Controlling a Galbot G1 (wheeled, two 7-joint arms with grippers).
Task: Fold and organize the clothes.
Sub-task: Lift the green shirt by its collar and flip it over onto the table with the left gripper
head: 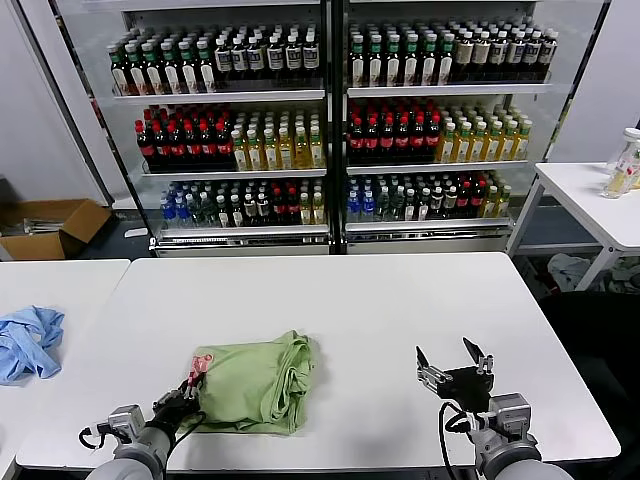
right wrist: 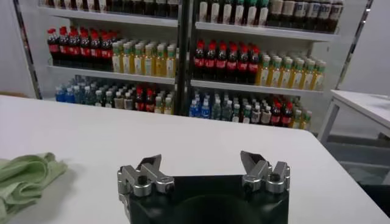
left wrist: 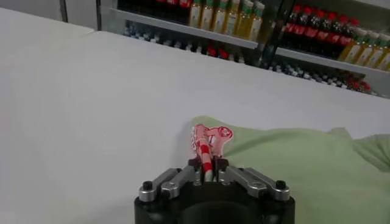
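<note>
The light green shirt lies folded into a bundle on the white table, near its front left. Its red-and-white printed patch sticks out at the bundle's left corner. My left gripper is shut on that patch; in the left wrist view the patch stands up between the closed fingers, with the green fabric beside it. My right gripper is open and empty above the table's front right, well apart from the shirt. The right wrist view shows the gripper open and an edge of the shirt.
A light blue cloth lies on a second white table at the left. A drinks cooler full of bottles stands behind the table. Another white table with bottles is at the far right. A cardboard box sits on the floor.
</note>
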